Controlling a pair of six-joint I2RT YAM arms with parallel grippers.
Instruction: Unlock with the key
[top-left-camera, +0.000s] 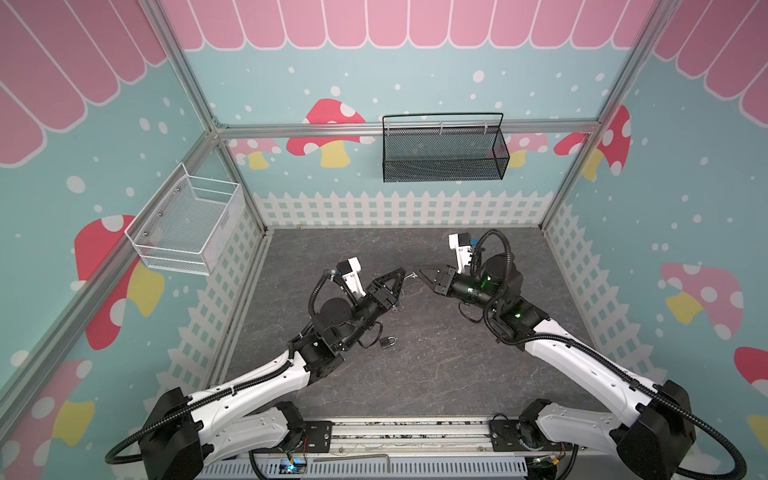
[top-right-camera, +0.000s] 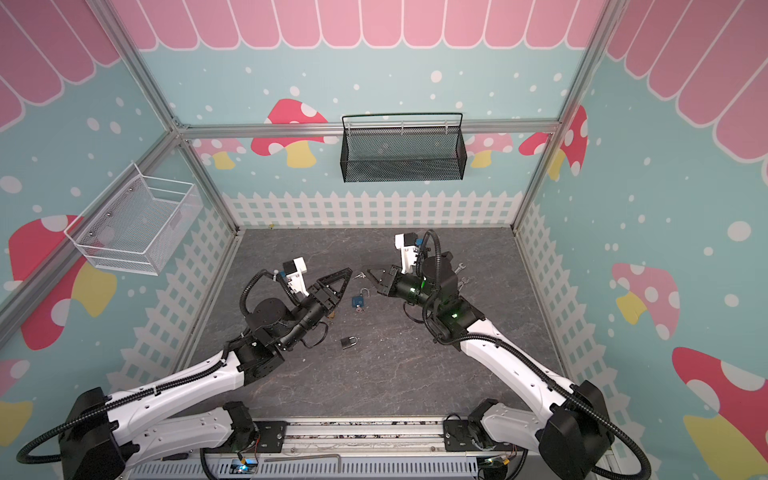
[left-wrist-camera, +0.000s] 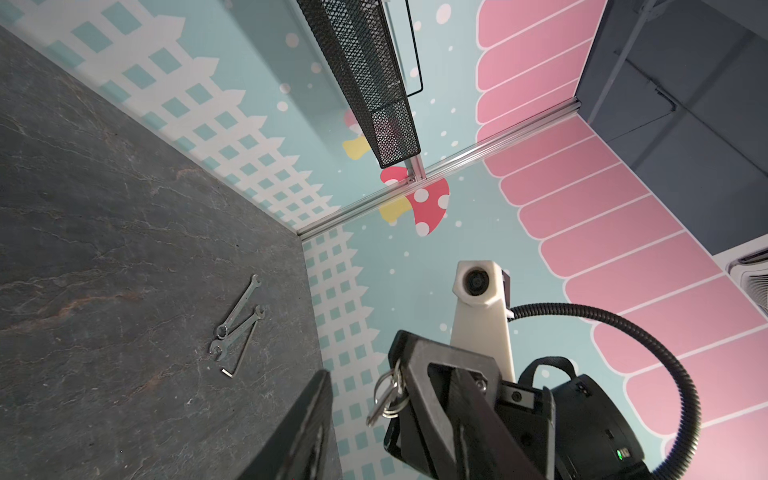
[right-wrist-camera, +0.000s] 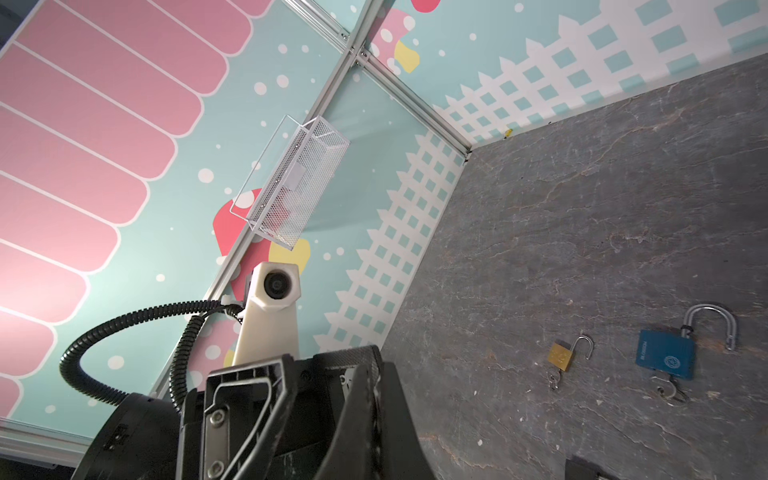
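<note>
Held key (left-wrist-camera: 384, 401) clamped in right jaws over the worktop (top-left-camera: 436, 374) middle. Faced it with left jaws apart.

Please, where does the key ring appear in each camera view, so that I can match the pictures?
Both top views: the key ring hangs mid-scene at the tip of the right end effector.
Left wrist view: it dangles from that same tip, beside the white camera.
Right wrist view: not in it.
Shared landmark: the grey table, in all four.
</note>
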